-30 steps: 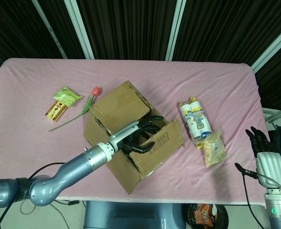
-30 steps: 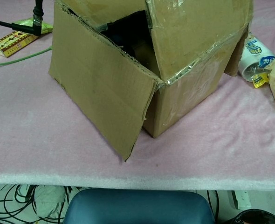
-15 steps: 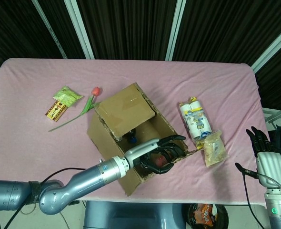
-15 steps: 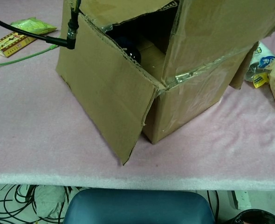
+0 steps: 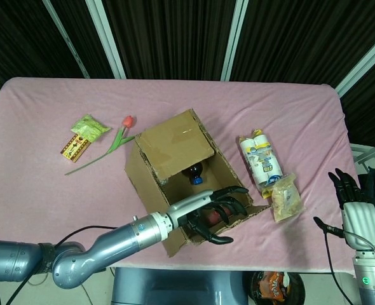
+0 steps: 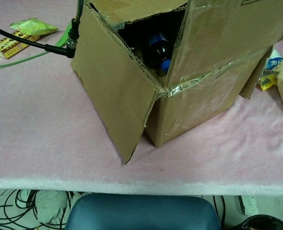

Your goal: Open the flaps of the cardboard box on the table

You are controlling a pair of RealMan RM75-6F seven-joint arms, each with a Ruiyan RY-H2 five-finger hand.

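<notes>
2 hands show on my feed: my left hand (image 5: 214, 210), fingers spread, presses the near-right flap (image 5: 235, 216) of the cardboard box (image 5: 175, 184), mid-table toward the front edge. My right hand (image 5: 347, 190) hangs off the table's right edge, fingers loosely apart, empty.

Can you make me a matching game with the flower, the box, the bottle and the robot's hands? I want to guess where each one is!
Things:
1. tulip
2. bottle
3. left hand
4. right hand

Places:
A. inside the cardboard box
B. at the box's near flap
C. lying on the pink cloth, left of the box
D. off by the table's right edge, away from the box

Pairs: 1-C, 2-A, 3-B, 4-D
</notes>
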